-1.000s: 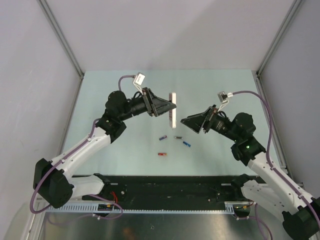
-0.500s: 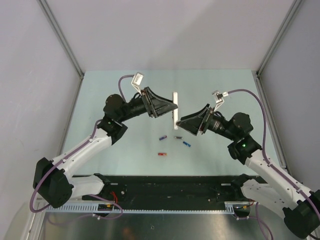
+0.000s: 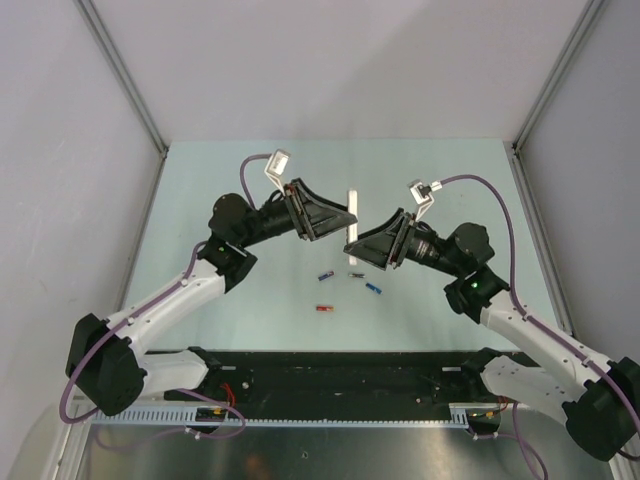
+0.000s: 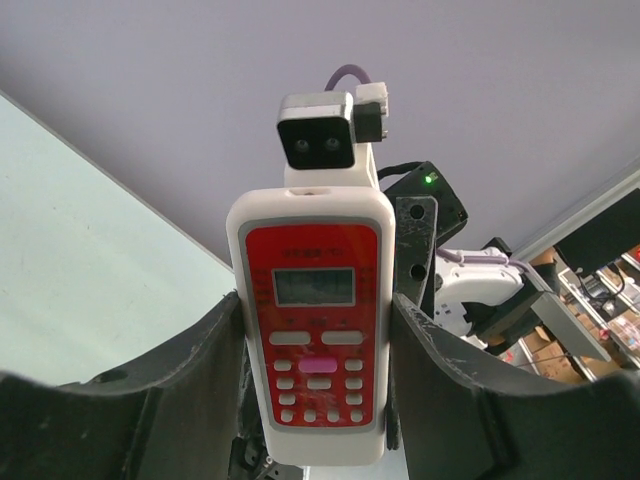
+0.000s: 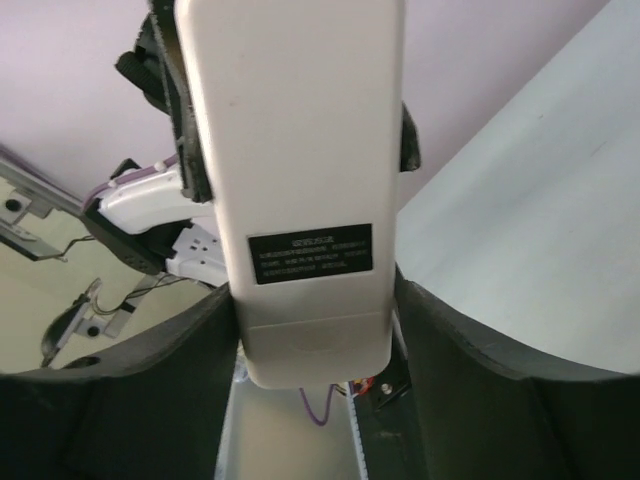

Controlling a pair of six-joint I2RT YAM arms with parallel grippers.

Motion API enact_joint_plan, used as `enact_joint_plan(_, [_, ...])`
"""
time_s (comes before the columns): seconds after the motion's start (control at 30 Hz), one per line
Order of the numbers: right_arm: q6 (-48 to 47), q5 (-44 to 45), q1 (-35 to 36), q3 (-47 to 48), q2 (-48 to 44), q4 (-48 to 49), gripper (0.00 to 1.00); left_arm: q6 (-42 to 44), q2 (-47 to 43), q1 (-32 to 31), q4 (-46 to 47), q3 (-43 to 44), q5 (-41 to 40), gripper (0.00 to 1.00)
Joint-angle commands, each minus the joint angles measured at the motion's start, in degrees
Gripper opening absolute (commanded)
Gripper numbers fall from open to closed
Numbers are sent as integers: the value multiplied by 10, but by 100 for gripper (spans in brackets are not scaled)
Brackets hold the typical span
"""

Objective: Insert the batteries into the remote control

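Observation:
The remote control (image 3: pixel 350 197) is held upright in the air above the table. My left gripper (image 3: pixel 349 214) is shut on its sides. In the left wrist view its red button panel (image 4: pixel 315 330) faces the camera between both fingers (image 4: pixel 225 340). My right gripper (image 3: pixel 349 245) straddles the remote's lower end from the other side, jaws open, close to both edges. The right wrist view shows the plain white back (image 5: pixel 300 120) with a black label. Below on the table lie several batteries: dark blue-purple (image 3: pixel 325 275), grey (image 3: pixel 355 274), bright blue (image 3: pixel 373 288) and red (image 3: pixel 323 308).
The pale green table (image 3: pixel 250 170) is walled by grey panels at the left, back and right. A black rail (image 3: pixel 340 365) with both arm bases runs along the near edge. The right arm's camera and cable (image 4: pixel 325 140) show behind the remote.
My right gripper has moved left, up to the remote, and its jaws have narrowed round the lower end. The left gripper has kept its hold and barely shifted.

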Motion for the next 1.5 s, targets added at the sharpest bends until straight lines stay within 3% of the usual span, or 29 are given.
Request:
enact_joint_plan(0.0, [3,-13,5,21,-2,33,63,-11,-16,-4,43,-5,3,1])
enact_joint_plan(0.07, [1,-17,7,21,-4,33,55,-11,-15,-4,45,-7,0,6])
enact_joint_plan(0.13, [-1,-24,7,21,-5,32,51,-11,-14,-4,45,-6,-1,22])
enact_joint_plan(0.17, [-2,-26,9,21,-5,31,47,-10,-11,-5,45,-5,1,33])
enact_joint_plan(0.2, [-3,-28,10,21,-7,29,44,-10,-11,-4,45,-3,1,65])
enact_joint_plan(0.23, [-5,-32,10,22,-10,28,42,-11,-9,-4,45,-3,2,79])
enact_joint_plan(0.3, [-16,-35,11,23,-20,17,38,-13,-6,-1,45,-3,1,93])
enact_joint_plan(0.33, [-23,-34,11,27,-24,4,37,-14,-5,0,45,-3,4,95])
enact_joint_plan(0.47, [-123,3,22,58,-50,-154,37,-15,-7,21,45,-13,4,98])
enact_joint_plan(0.53, [-176,77,34,96,-61,-232,38,-13,-18,31,44,-24,1,100])
enact_joint_plan(0.57, [-198,112,52,111,-62,-315,38,-8,-22,38,38,-29,-1,100])
enact_joint_plan(0.6, [-243,184,62,124,-62,-349,38,-1,-29,40,25,-29,-7,100])
enact_joint_plan(0.67, [-274,253,94,156,-56,-421,37,42,-34,38,-50,-21,-20,100])
enact_joint_plan(0.77, [-311,348,123,176,-47,-465,37,76,-47,26,-109,-22,-57,100])
enact_joint_plan(0.97, [-337,524,204,190,-17,-503,35,130,-72,-13,-200,2,-156,100])
enact_joint_plan(1.07, [-341,570,240,194,2,-506,35,154,-69,-42,-238,16,-203,99])
enact_joint_plan(1.33, [-327,567,250,194,14,-471,35,150,-47,-71,-249,0,-243,92])
enact_joint_plan(1.47, [-323,562,252,194,14,-460,35,142,-32,-79,-238,-6,-252,77])
